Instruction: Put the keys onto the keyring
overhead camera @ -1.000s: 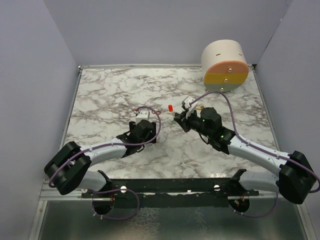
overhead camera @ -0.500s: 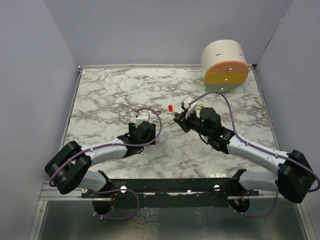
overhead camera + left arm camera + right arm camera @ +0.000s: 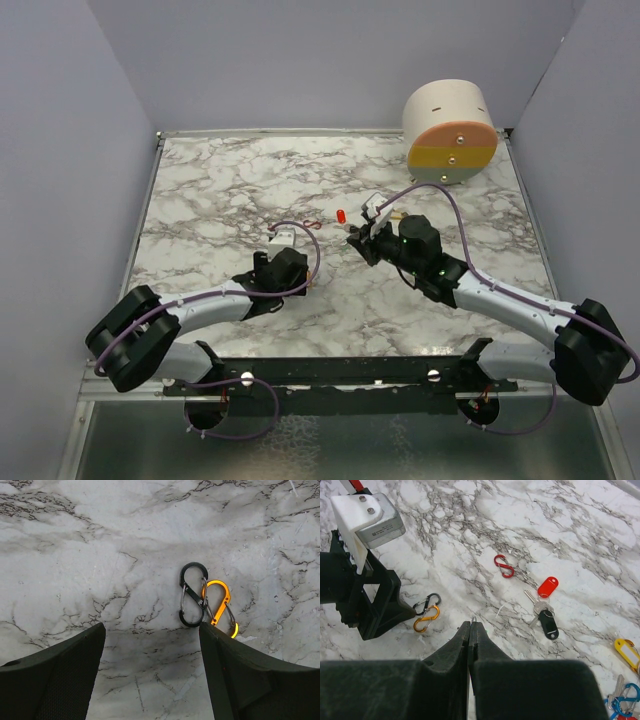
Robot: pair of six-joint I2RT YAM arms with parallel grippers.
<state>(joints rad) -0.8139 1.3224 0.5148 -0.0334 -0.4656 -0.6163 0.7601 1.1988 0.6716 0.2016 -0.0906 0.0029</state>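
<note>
I judged that the step in hand was the pick-up of the keyring (image 3: 204, 599), with no key threaded on it yet. The left jaws stood wide and held nothing, hanging over the desk (image 3: 100, 555). In the left wrist view the keyring, a black clip and an orange clip linked together, lay flat a little ahead of the two fingers (image 3: 55, 675) and was not centred. Its orange end was just beside the finger at the right of that view, and the other finger was well apart.

So the next move, I thought, called for a small shift toward that side before going down and closing. The right jaws were pressed together. Something thin showed at their tip, but I could not tell if it was gripped. The keys (image 3: 541, 607), a bunch with a red tag and a black tag, lay on the desk ahead of the right jaws, apart from them and well apart from the keyring.
</note>
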